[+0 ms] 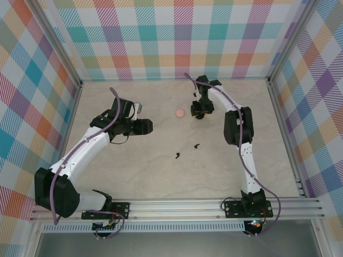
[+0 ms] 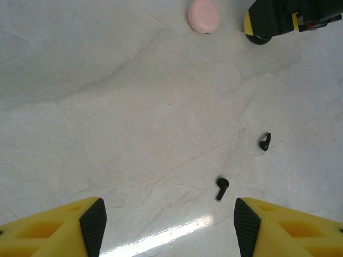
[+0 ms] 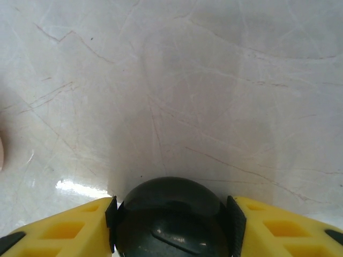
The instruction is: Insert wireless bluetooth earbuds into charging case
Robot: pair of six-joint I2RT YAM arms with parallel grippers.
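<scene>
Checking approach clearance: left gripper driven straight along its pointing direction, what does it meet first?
The left gripper likely meets bare tabletop first; the nearer black earbud sits off-centre, near one finger's path. Depth unclear.

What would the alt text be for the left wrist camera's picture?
A black earbud and a second black earbud lie apart on a pale marbled table, just ahead of the left gripper, whose yellow fingers stand open and empty. At the far edge are a pink round disc and the right gripper.

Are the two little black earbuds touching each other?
Apart. The left wrist view shows bare table between the near black earbud and the far black earbud.
</scene>
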